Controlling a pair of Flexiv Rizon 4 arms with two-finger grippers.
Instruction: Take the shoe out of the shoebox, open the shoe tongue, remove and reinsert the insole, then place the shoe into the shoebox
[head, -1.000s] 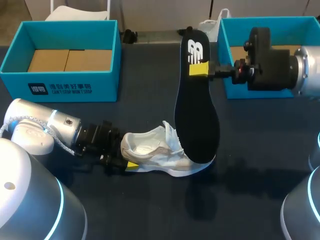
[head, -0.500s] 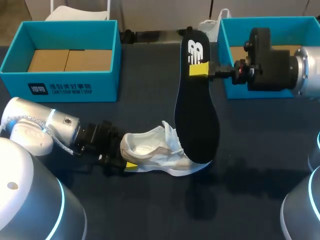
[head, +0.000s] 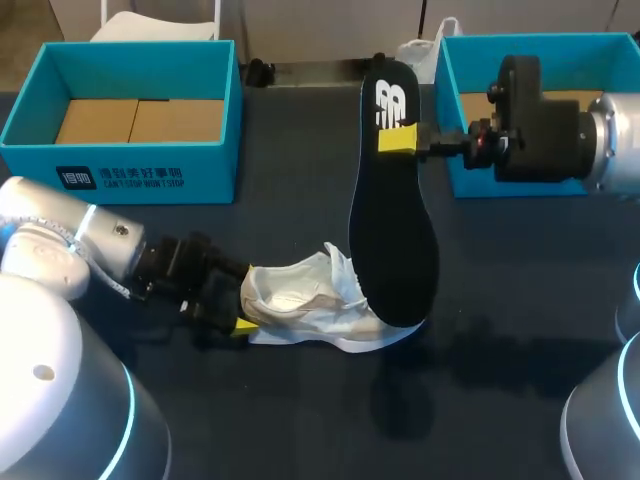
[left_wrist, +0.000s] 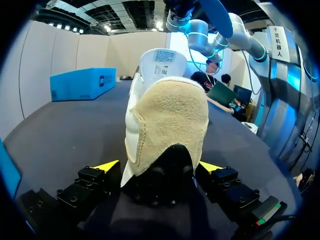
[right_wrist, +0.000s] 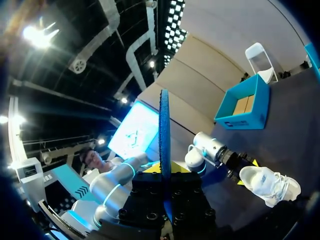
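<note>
Item: shoe (head: 310, 305), white, out of its box. It lies on the dark worktop (head: 300, 420) with the heel toward my left arm and the tongue lifted clear of the opening.

Insole (head: 392, 220), black, fully out of the shoe. It hangs upright over the shoe's front. I cannot tell whether its lower end touches the shoe.

Right fingers (head: 398, 138): pinching the insole near its upper end, one finger on each face. The right wrist view shows it edge-on between them.

Left fingers (left_wrist: 107, 167): spread, one on each side of the shoe's heel. I see a small gap at each side, so I judge it is no clamp.

Boxes: one teal box (head: 120, 110) beyond the shoe on the heel side, and another (head: 470, 120) beyond it on the toe side. Both are well apart from the shoe. I cannot tell which one is the shoe's.

Progress, my reading:
- Done: shoe taken out, tongue opened, insole removed.
- Left: slide the insole back in, then return the shoe to a box.

That puts the task roughly past halfway.
</note>
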